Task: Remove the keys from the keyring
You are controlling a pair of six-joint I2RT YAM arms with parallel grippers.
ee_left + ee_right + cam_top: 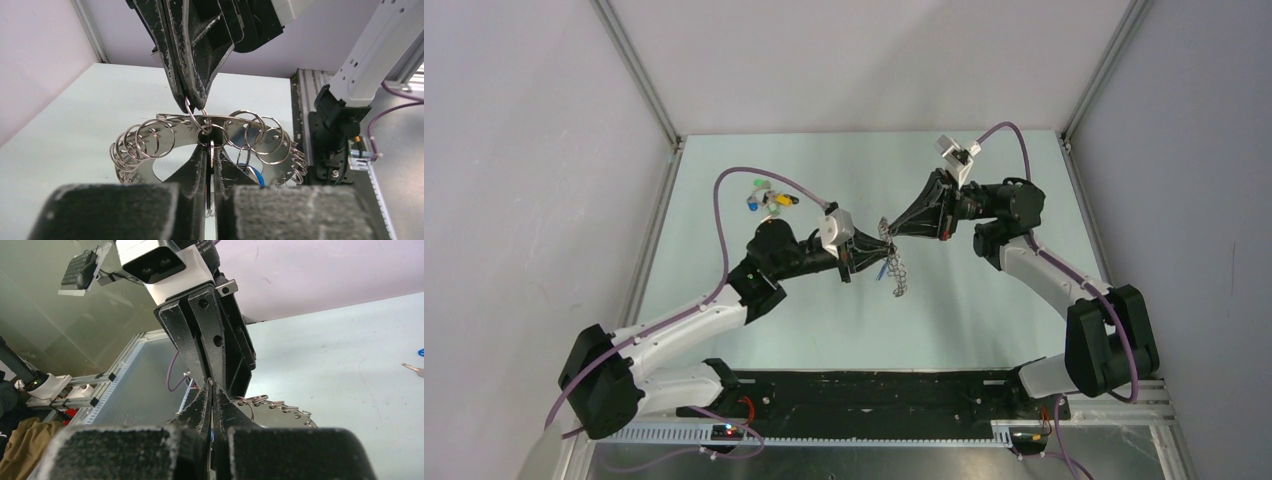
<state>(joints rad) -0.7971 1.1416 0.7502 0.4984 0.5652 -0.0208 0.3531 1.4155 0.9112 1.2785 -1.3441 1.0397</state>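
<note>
- Two claws close on the keyring (227, 124), raised off the counter (774, 320), mid-frame.
- Right claw (192, 105) pinches a rim loop from the top.
- Left claw (209, 152) clamps the rim from the bottom.
- Blue key (256, 175) hangs just lower right.

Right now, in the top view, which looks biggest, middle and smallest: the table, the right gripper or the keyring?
Biggest: table.
Middle: right gripper.
Smallest: keyring, though it hangs edge-on, so it looks thin.
</note>
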